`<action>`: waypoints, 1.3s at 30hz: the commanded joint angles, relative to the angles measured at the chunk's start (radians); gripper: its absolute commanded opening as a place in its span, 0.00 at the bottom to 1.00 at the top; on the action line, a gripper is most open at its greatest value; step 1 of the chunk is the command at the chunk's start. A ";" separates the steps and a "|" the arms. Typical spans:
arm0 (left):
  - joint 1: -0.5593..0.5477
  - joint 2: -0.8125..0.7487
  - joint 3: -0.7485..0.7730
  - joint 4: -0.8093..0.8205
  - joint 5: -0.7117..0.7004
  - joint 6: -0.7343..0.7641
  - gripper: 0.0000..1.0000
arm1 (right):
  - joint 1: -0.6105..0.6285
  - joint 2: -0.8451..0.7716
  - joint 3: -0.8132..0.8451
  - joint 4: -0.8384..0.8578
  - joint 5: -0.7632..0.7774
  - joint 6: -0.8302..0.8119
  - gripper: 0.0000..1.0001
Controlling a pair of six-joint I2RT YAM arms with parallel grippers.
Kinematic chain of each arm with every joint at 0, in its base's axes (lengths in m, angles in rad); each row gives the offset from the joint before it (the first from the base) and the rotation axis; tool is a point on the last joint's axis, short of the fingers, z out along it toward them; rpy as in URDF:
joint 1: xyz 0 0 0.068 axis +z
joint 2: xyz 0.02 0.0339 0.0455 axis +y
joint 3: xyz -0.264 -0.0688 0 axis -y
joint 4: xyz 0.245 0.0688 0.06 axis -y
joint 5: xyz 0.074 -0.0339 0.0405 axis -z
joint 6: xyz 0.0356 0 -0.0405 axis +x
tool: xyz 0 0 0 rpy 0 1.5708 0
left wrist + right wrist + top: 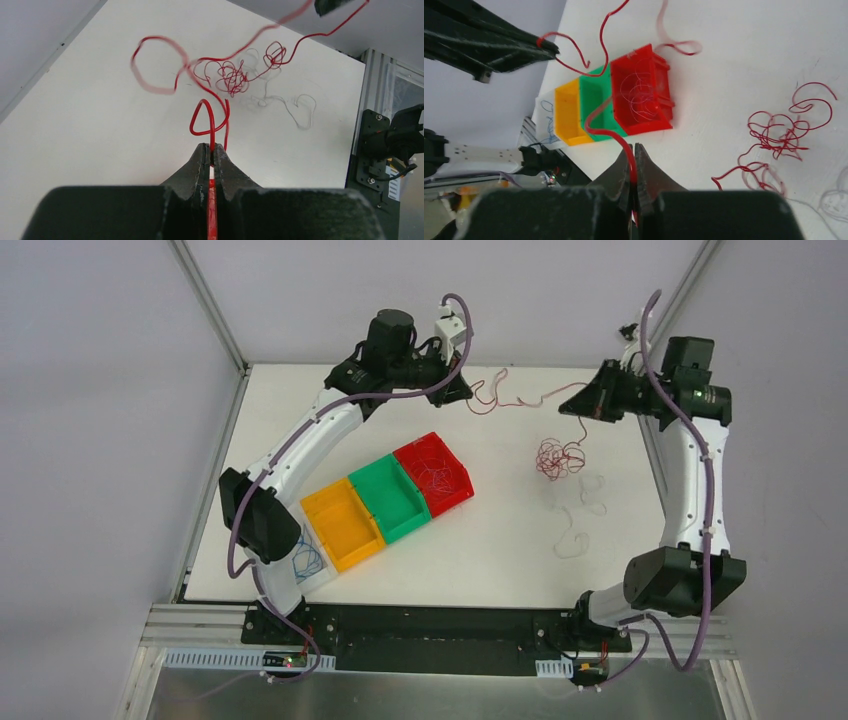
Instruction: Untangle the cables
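Four wire colours in play. Reading the table from the overhead view, 12 o'clock is the far edge.

- 8 o'clock, by the left arm's base: blue wire (308, 560) coiled in a pale tray, apart from the rest.
- 9 o'clock toward centre: yellow bin (342, 525), green bin (390, 500) and red bin (435, 475) in a touching row. The red one holds fine pale loops.
- 4 o'clock: white wires (575, 535) lie loose on the table.
- 2 o'clock: dark red tangle (555, 458), a tight knot just beyond the white ones.
- 12 to 1 o'clock: bright red wire (510, 400) is strung wavy between both arms. The left gripper (211, 147) is clenched on one end, with a small loop standing off its tips. The right gripper (634, 147) is clenched partway along the wire.

Step in hand, as I read it: freeing the bright red strand. A strand drops from near the right gripper toward the dark knot; I cannot tell whether it is snagged.

To do it well, spread the arms slowly and hold the strand high. Watch the knot and stop if it drags or lifts. The wire is thin, so slipping is the main risk.
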 commanded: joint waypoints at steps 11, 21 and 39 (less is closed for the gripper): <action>-0.096 0.055 0.118 0.140 0.175 -0.016 0.00 | 0.008 -0.205 -0.234 0.549 0.025 0.458 0.00; -0.206 0.193 0.121 0.454 0.190 -0.261 0.09 | 0.075 -0.276 -0.387 0.649 0.181 0.672 0.00; -0.252 0.295 0.111 0.701 0.245 -0.600 0.49 | 0.105 -0.307 -0.475 0.686 0.253 0.750 0.00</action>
